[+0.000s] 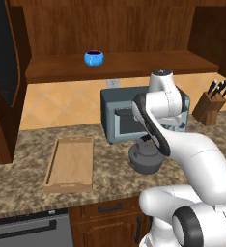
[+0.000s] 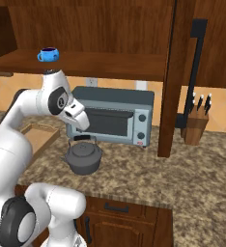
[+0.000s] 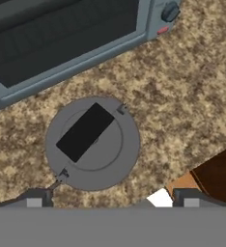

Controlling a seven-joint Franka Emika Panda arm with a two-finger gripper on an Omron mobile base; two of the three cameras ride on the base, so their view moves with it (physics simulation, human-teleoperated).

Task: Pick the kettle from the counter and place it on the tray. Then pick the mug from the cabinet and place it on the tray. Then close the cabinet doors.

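Here fingers (image 3: 112, 198) wide apart, empty, above kettle (image 3: 92, 143) | left base: tray (image 1: 70, 163) | mug (image 1: 93, 58) shelved

No text, label, brand, number or sign can be read in any of the views. The front of the toaster oven (image 2: 111, 117) has two round knobs and a small red mark at its lower corner, but no letters are legible on them. The kettle (image 2: 84, 157) and the mug (image 1: 93, 58) carry no writing.
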